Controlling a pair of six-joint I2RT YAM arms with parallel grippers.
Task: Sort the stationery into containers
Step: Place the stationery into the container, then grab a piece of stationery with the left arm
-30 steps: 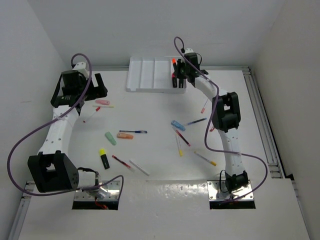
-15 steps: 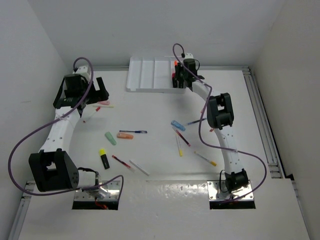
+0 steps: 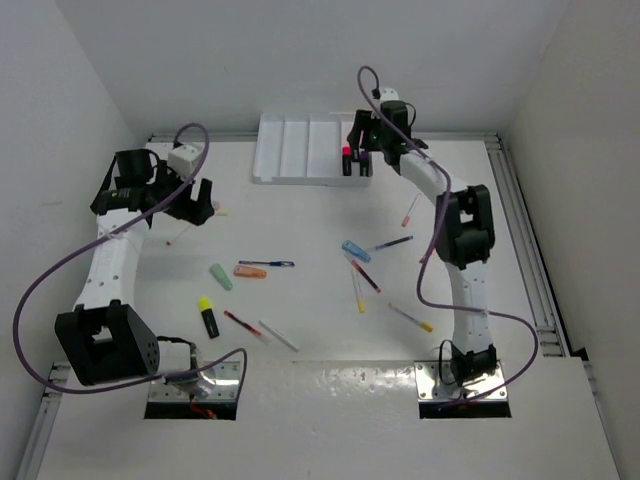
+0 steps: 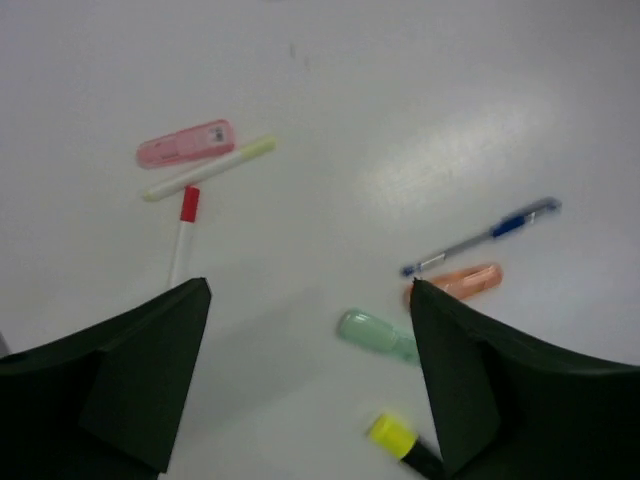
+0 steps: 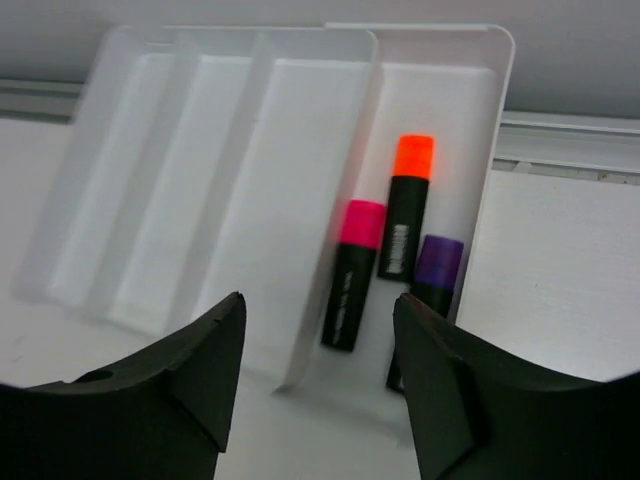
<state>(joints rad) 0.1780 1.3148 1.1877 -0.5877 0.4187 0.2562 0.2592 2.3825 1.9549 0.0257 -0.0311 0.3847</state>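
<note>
The white tray (image 3: 300,150) stands at the far middle of the table. Its rightmost compartment (image 5: 470,120) holds a pink highlighter (image 5: 352,275), an orange one (image 5: 408,205) and a purple one (image 5: 430,280). My right gripper (image 5: 320,300) hangs open just above and in front of them, holding nothing; in the top view it (image 3: 358,138) is at the tray's right end. My left gripper (image 4: 310,290) is open over bare table at the left (image 3: 203,208). Beyond it lie a pale pink highlighter (image 4: 186,144), a white-yellow pen (image 4: 208,169) and a red-capped pen (image 4: 184,235).
Loose on the table are a green highlighter (image 3: 220,276), an orange one (image 3: 250,271), a blue pen (image 3: 267,264), a yellow-black highlighter (image 3: 208,317), a blue highlighter (image 3: 356,250) and several thin pens around (image 3: 365,280). Walls close in on three sides.
My right gripper has opened, left a highlighter in the tray's rightmost compartment, and drawn back. My left arm has swung towards the pens at the left, its jaws still open.
</note>
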